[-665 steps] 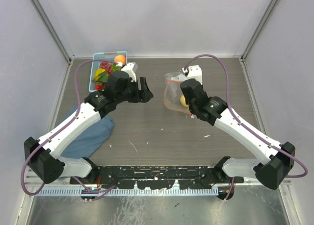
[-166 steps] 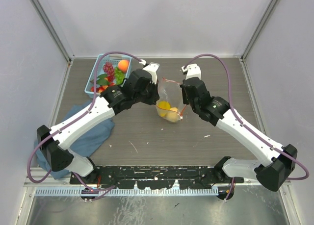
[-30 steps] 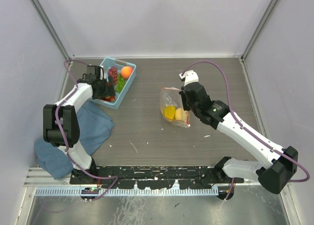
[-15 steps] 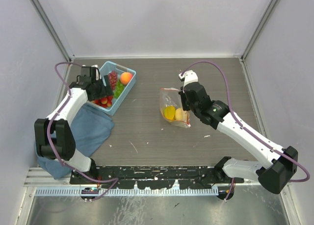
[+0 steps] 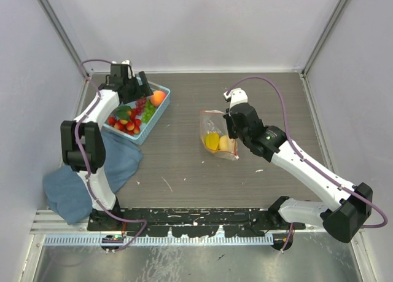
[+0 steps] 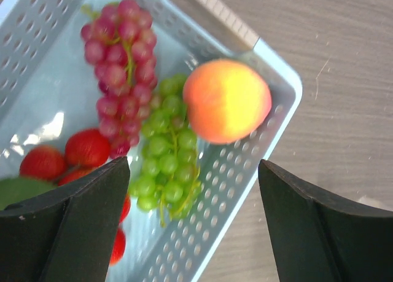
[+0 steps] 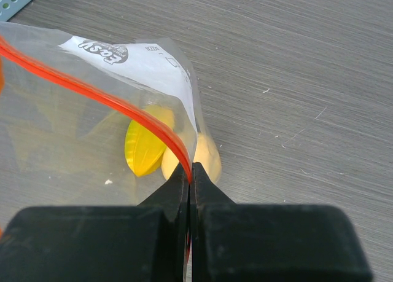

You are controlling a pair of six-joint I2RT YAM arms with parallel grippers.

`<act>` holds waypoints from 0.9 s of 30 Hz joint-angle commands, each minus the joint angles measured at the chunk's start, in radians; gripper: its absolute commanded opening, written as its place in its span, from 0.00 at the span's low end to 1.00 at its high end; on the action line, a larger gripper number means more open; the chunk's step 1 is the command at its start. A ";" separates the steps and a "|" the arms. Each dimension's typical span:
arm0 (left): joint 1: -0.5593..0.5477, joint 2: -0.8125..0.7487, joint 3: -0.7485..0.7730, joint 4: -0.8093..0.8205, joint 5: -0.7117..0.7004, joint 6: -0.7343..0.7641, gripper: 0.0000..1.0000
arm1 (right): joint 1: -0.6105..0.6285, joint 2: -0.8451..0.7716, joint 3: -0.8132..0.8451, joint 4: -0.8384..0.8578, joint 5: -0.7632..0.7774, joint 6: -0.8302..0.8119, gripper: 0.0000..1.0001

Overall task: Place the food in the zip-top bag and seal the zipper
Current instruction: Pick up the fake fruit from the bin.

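At that moment the left hand (image 6: 193, 165) was spread wide open with nothing between its fingers, hanging over the light blue basket (image 6: 282, 116) at the far left of the desk (image 5: 184, 171). Inside the basket you could see the peach (image 6: 227, 101) in the corner, the purple grapes (image 6: 123, 61) next to it, the green grapes (image 6: 163, 159) touching both, and a few red berries (image 6: 86, 148) off to the side. None of that food was in the bag.

The right hand (image 7: 189, 171) was pressed tight together, pinching the zip-top bag (image 7: 73, 128) right on its zipper (image 7: 92, 91) (the red-orange strip along the mouth). The bag sat near the middle of the desk, well apart from the basket. A yellow fruit (image 7: 144, 147) and a paler one (image 7: 206, 159) were inside it, touching each other. Couldn't tell whether the mouth was sealed along its length.

A blue cloth (image 5: 104, 171) lay crumpled on the near left of the desk, its edge tucked just by the basket.
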 commanded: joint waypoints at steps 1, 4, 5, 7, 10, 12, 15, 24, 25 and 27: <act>-0.005 0.096 0.131 0.067 0.060 0.012 0.87 | -0.004 -0.001 0.014 0.044 0.019 0.006 0.01; -0.007 0.176 0.191 0.083 0.092 0.004 0.87 | -0.004 0.006 0.014 0.044 0.019 0.007 0.01; -0.010 0.199 0.213 0.084 0.098 0.004 0.87 | -0.003 0.010 0.016 0.044 0.019 0.008 0.01; -0.013 0.241 0.249 0.089 0.109 0.005 0.91 | -0.003 0.015 0.016 0.042 0.017 0.008 0.01; -0.022 0.294 0.301 0.089 0.131 0.003 0.94 | -0.004 0.024 0.018 0.040 0.017 0.009 0.01; -0.030 0.320 0.321 0.091 0.131 0.009 0.94 | -0.003 0.027 0.020 0.041 0.017 0.010 0.01; -0.036 0.358 0.346 0.081 0.143 0.011 0.94 | -0.003 0.032 0.020 0.040 0.018 0.011 0.01; -0.041 0.394 0.328 0.073 0.171 0.002 0.94 | -0.004 0.037 0.026 0.039 0.023 0.008 0.01; -0.041 0.392 0.324 0.071 0.173 0.002 0.94 | -0.004 0.037 0.027 0.039 0.021 0.007 0.01; -0.043 0.393 0.323 0.065 0.173 0.002 0.93 | -0.003 0.036 0.031 0.037 0.020 0.006 0.01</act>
